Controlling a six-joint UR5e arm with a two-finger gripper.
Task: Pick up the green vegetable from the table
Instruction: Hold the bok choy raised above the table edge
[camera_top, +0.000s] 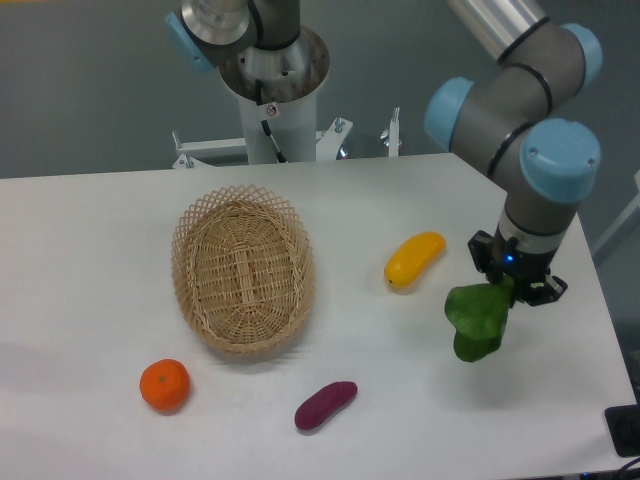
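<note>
The green vegetable, with broad dark green leaves, hangs above the table at the right side. My gripper is shut on its upper end, which the fingers hide. The leaves dangle down and to the left below the wrist.
A yellow elongated vegetable lies left of the gripper. A wicker basket sits at centre-left, with an orange and a purple sweet potato in front of it. The arm's base stands behind the table. The table's right edge is close.
</note>
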